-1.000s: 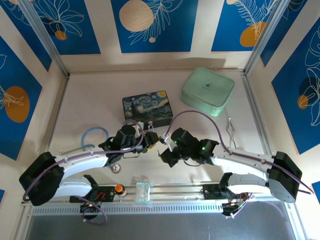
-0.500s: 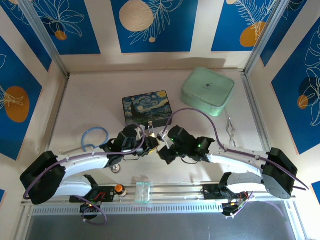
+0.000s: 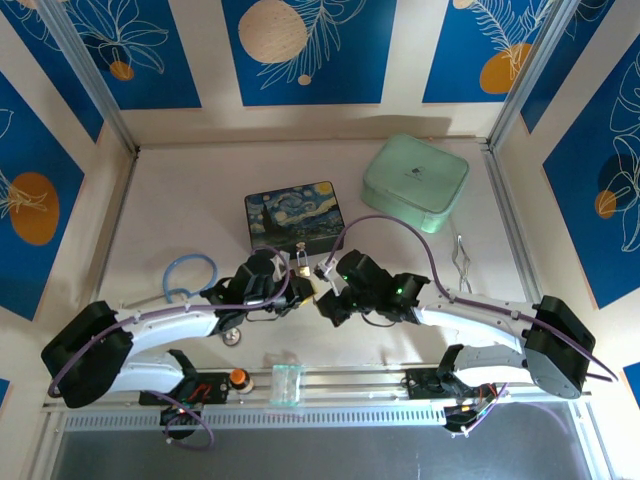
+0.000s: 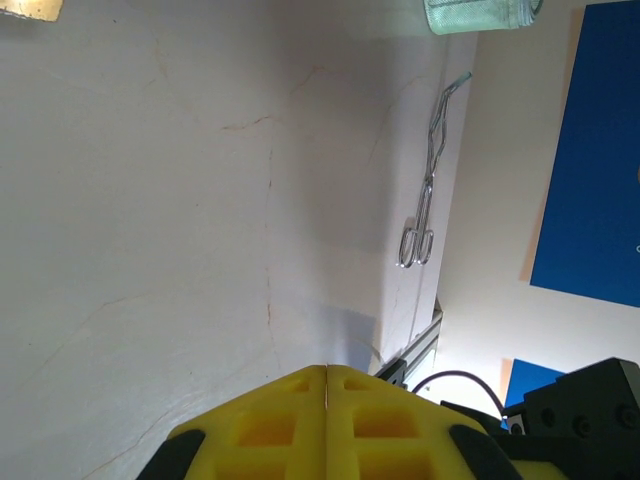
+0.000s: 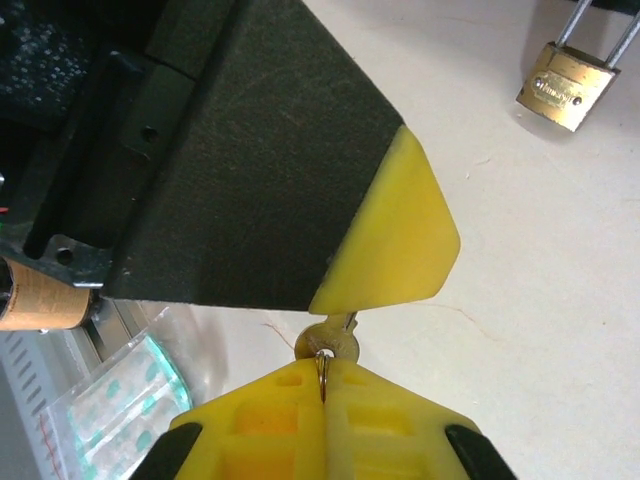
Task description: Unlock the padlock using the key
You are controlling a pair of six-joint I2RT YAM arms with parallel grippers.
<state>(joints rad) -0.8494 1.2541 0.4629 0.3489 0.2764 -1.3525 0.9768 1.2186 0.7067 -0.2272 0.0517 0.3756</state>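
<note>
Key gripped, padlock apparently not yet opened.
Right end effector pinching key; left end effector pressed together, nothing seen between. Padlock on tabletop, apart from key; insertion and turn left to do.

The padlock is brass-gold with a silver shackle, the key brass-gold too. The tin bears swirling blue-and-yellow paint; the case is mint green, the tabletop cream.

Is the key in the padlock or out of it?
Out. The key is pinched in the right gripper, apart from the padlock on the table.
</note>
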